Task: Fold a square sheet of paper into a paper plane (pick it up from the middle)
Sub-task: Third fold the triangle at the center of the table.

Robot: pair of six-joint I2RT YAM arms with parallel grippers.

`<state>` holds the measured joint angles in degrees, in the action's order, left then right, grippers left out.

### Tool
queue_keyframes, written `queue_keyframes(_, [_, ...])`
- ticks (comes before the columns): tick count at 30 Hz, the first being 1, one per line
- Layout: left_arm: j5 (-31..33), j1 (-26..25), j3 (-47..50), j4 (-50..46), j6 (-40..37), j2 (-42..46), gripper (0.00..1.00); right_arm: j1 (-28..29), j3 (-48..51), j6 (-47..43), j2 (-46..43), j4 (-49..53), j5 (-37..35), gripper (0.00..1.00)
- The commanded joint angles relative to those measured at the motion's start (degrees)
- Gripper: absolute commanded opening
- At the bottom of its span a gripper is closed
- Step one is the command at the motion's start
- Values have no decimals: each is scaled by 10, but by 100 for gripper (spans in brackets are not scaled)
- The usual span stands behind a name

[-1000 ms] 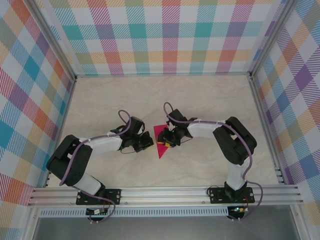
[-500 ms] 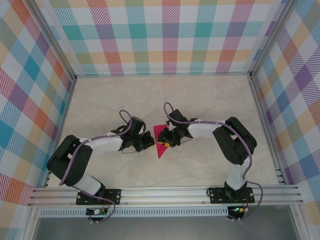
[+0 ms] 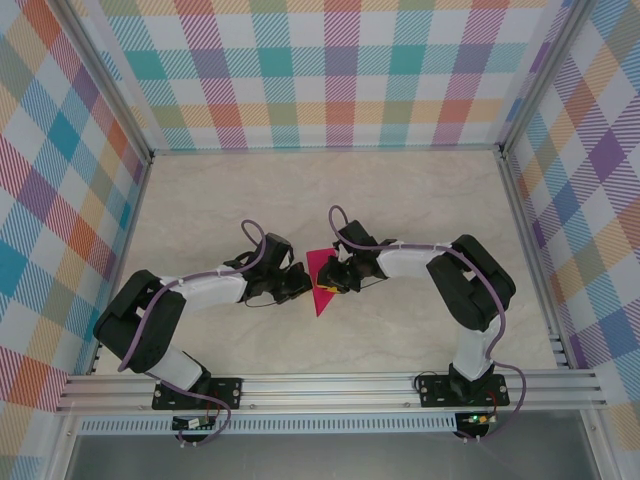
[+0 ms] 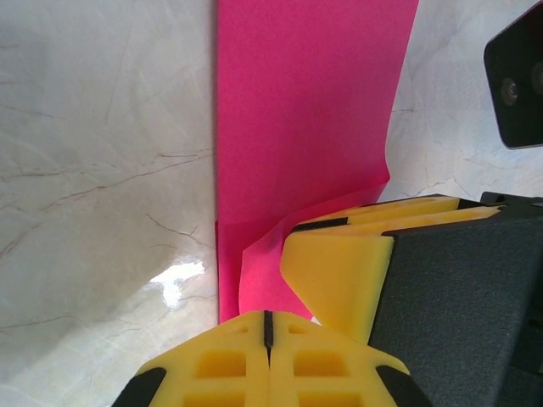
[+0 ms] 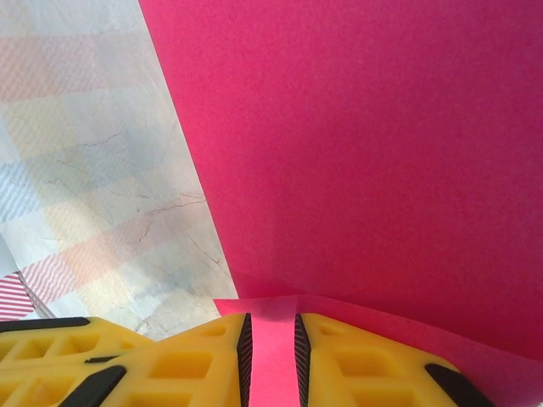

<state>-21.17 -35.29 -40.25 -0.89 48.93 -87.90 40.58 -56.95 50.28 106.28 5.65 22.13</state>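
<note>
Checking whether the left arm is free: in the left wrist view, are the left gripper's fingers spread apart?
No, the two yellow fingers of the left gripper meet along a thin dark seam, with no gap.

A pale, glossy marbled surface (image 3: 400, 190) spreads across the middle. Pastel plaid walls (image 3: 340, 70) stand at nine, twelve and three o'clock. A ribbed silver metal rail (image 3: 330, 385) runs along six o'clock.

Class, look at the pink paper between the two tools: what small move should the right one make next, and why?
Probably close the right tool fully: a raised flap of the pink paper sits in the narrow gap between its fingers, so pinching would secure it.
</note>
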Motion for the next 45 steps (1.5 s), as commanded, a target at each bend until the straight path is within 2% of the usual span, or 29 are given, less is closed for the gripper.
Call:
queue_keyframes(1, [-11,-7,4,11,10,-5,2,3,2,-2,-14,-7,1,23])
queue_keyframes(9, [-20,-11,10,13,14,-1,2,2,-2,1,-4,-7,-3,22])
queue_keyframes(16, [-33,-20,21,32,28,-1,0,2,-2,3,2,-5,-3,16])
queue_keyframes(31, [-35,-44,23,53,41,-1,0,2,-10,10,19,6,-19,15])
queue_keyframes(45, [-53,-64,7,56,35,-40,1,2,-14,18,26,12,-25,15])
